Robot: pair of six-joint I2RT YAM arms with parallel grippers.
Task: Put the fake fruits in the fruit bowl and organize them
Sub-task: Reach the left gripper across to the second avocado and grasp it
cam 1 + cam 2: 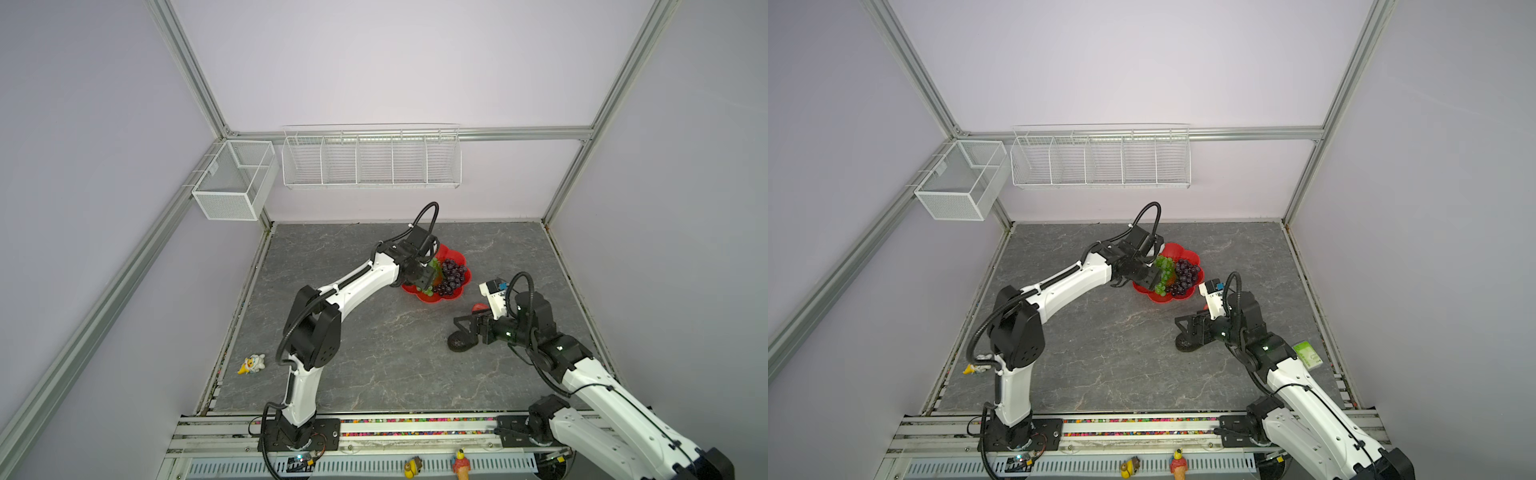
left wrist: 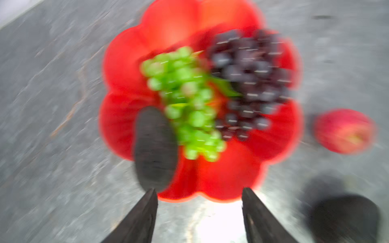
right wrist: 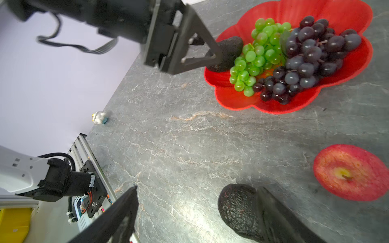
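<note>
Item: fruit bowl [image 3: 347, 12], red, petal-rimmed, on the grey table [image 3: 189, 136]; contents: green grape bunch [image 3: 259, 54] touching dark purple grape bunch [image 3: 309, 56] alongside it; one avocado [image 3: 231, 50] lying on the rim side by the green grapes.

Item: left pincer [image 2: 199, 189], over the bowl's edge; jaws partly apart, nothing between them; the bowl's avocado sits just beyond one fingertip; whether it touches cannot be told.

Item: right pincer [image 3: 197, 188], well above the table, jaws wide, gripping nothing.

Item: second avocado [image 3: 237, 208], on the table, below and beyond the right pincer's fingers, partly hidden behind one, well apart from the opposite one; its long axis appears to run roughly along that finger, so the jaws would close across its narrow width.

Item: apple [image 3: 349, 172], on the table, outside the jaws on that finger's outer side.

Judgement: two fruits remain out; the right arm is nearer to both; the bowl lies ahead of the right pincer across bare table.
</note>
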